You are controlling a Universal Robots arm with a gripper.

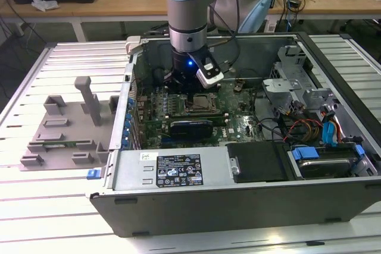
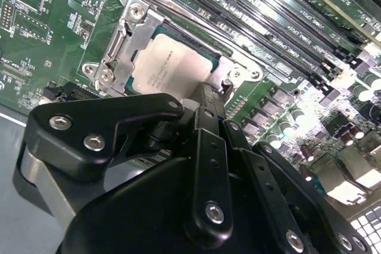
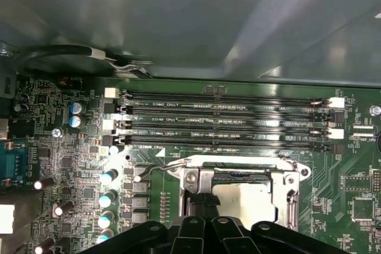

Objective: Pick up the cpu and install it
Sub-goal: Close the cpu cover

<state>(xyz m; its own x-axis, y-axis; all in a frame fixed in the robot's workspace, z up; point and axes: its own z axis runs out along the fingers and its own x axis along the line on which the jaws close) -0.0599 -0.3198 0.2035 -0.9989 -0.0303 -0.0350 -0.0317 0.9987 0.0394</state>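
Note:
The cpu (image 2: 172,66), a small square chip with a silver-grey top, lies flat inside the metal-framed socket (image 2: 128,34) on the green motherboard (image 2: 36,40). In the first wrist view the cpu (image 3: 247,203) sits in the same socket frame (image 3: 202,176). My gripper (image 2: 207,96) hangs just over one edge of the chip, its black fingers drawn together with nothing between them. The first wrist view has the gripper (image 3: 200,201) at the socket's side. In the exterior view the arm reaches down into the open computer case, with the gripper (image 1: 191,90) above the socket (image 1: 202,104).
Long black memory slots (image 3: 226,117) run beside the socket. The case's metal walls (image 1: 178,206) ring the board. A drive cage (image 1: 297,81) and coloured cables (image 1: 333,129) fill the exterior view's right. A grey tray (image 1: 65,129) with raised blocks lies outside on the slatted table.

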